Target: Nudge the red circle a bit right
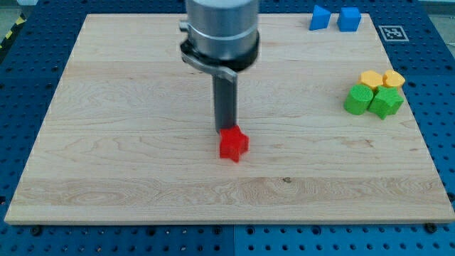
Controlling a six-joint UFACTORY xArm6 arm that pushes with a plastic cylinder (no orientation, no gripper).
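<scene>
A red block [233,144], star-like in outline, lies near the middle of the wooden board [128,142]. No round red block shows. My tip [225,129] sits just above the red block in the view, at its upper left edge, touching or almost touching it. The rod rises straight up to the grey arm end [219,32] at the view's top.
Two blue blocks [320,17] [348,18] lie at the board's top right corner. Two yellow blocks [371,78] [393,78] and two green blocks [359,99] [386,102] cluster by the right edge. A marker tag [392,33] sits off the board at the top right.
</scene>
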